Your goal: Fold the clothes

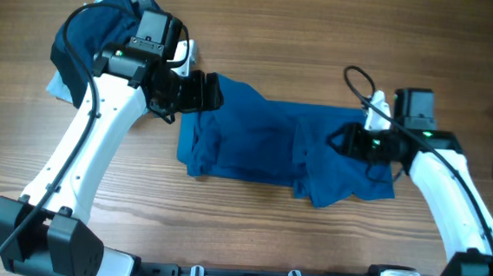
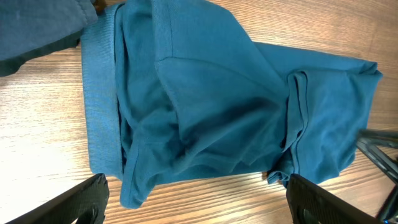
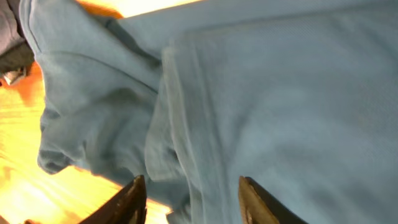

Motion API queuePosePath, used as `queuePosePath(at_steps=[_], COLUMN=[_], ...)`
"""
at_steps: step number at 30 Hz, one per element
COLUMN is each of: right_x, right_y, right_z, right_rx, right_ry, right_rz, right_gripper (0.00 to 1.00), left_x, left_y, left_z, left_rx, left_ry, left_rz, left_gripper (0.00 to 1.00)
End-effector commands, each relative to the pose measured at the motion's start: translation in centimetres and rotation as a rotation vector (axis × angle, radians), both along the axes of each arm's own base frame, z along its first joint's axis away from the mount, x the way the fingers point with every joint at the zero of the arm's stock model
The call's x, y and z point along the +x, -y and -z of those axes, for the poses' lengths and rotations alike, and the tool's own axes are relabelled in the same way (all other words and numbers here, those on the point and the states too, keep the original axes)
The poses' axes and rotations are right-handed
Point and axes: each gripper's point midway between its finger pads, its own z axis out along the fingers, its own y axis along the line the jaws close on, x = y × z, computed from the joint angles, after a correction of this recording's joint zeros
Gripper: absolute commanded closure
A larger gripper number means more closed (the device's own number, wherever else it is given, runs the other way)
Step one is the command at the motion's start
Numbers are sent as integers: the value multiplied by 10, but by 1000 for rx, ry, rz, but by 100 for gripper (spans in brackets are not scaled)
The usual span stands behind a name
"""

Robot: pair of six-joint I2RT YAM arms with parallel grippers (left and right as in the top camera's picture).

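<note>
Beneath right tool (image 1: pixel 347 142), blue shirt (image 1: pixel 259 143)

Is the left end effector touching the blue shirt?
No. In the left wrist view the open left end effector frames the blue shirt, but it is well above it.

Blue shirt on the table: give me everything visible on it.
The blue shirt is soft, matte fabric, wrinkled, loosely folded into a wide strip lying flat on the wooden table. A ribbed band edges one end, by the open left gripper; stitched seams show. The open right gripper hangs over the other end.
</note>
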Motion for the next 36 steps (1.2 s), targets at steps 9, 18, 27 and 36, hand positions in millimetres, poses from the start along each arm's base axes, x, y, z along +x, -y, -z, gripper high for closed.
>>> queuePosePath(at_steps=[9, 18, 27, 36], right_x=[7, 37, 72, 57], right_y=[-22, -33, -66, -33], right_z=[69, 54, 13, 25], right_rx=[-213, -124, 67, -56], right_ry=[-104, -49, 77, 25], right_rz=[-24, 127, 90, 85], right_gripper=[51, 96, 96, 58], left_x=[3, 4, 7, 2], left_y=[-2, -1, -1, -2], left_z=[-9, -9, -10, -8], left_rx=[0, -5, -6, -1], left_ry=[35, 38, 50, 28], left_rz=[11, 5, 5, 5], left_gripper=[9, 9, 8, 7])
